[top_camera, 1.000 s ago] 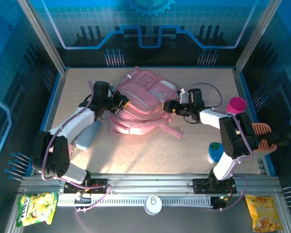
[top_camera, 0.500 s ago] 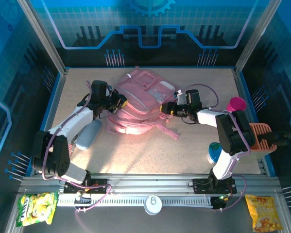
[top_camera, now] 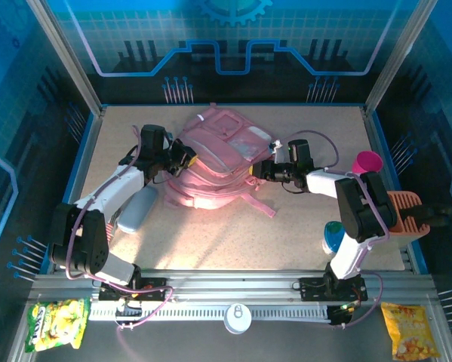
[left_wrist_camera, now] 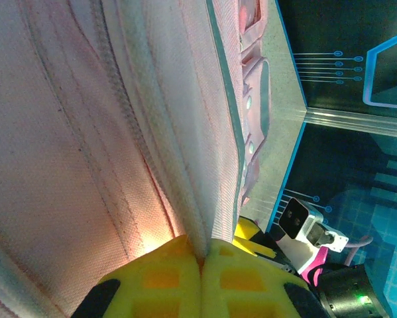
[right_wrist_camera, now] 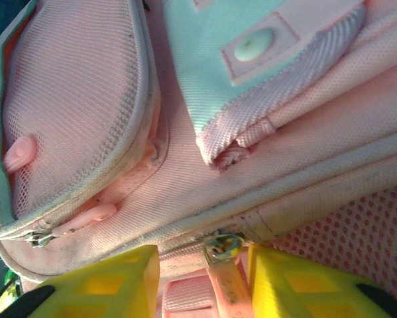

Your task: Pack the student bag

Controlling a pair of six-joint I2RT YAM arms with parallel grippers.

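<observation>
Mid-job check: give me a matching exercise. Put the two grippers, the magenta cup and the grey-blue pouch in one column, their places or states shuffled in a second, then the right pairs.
Column one
1. left gripper
2. right gripper
3. magenta plastic cup
4. small grey-blue soft pouch

Column two
a. lying on the speckled table by the near left corner of the large pink fabric backpack
b. fingers apart, either side of a pink zip pull
c. standing near the table's right edge
d. pinched shut on a fold of backpack fabric

Pairs: 1-d, 2-b, 3-c, 4-a
</observation>
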